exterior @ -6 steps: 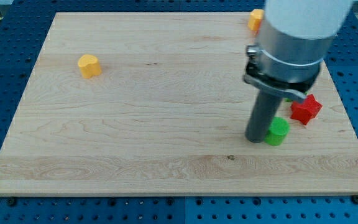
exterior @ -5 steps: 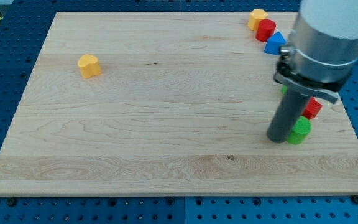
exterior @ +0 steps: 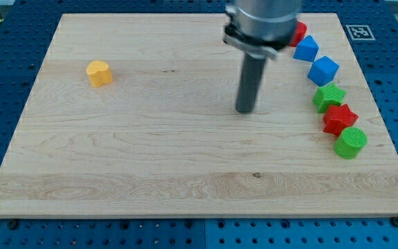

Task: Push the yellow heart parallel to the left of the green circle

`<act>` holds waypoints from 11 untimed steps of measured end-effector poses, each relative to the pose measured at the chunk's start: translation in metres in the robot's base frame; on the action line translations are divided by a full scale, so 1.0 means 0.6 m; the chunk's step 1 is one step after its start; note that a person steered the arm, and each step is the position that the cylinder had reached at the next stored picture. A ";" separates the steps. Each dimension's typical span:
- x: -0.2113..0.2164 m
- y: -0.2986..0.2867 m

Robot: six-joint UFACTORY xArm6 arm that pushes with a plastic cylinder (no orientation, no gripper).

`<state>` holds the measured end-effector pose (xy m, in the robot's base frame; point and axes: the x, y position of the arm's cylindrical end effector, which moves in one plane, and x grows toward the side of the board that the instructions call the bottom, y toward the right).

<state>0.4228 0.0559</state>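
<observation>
The yellow heart (exterior: 99, 72) sits near the wooden board's (exterior: 150, 159) upper left part, alone, well apart from every other block. The green circle (exterior: 351, 142) lies far across the board at the view's right edge, lower than the heart, so the 2 task blocks are not level with each other.

My tip (exterior: 245, 111) rests on bare wood around the board's middle, somewhat toward the view's right and top. It touches nothing. It stands between the heart and the green circle, nearer to the circle's side, with open wood on all sides. The rod carries no jaws, so there is nothing to clench or release; it is simply free of any block.

Along the view's right edge, a curved row of blocks runs downward. A red block (exterior: 297, 31) is partly hidden behind the arm's housing at the top, so its shape cannot be told. Just below it comes a blue block (exterior: 307, 48), then a 2nd blue block (exterior: 323, 70), both angular. Next is a green star (exterior: 329, 97), then a red star (exterior: 339, 119) touching or just beside it, and the green circle closes the row at the bottom, just beside the red star.

A printed marker (exterior: 359, 32) lies on the blue surface just outside the board's top right corner.
</observation>
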 end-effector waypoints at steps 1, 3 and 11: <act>-0.106 -0.077; -0.162 -0.270; -0.017 -0.332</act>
<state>0.4127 -0.1436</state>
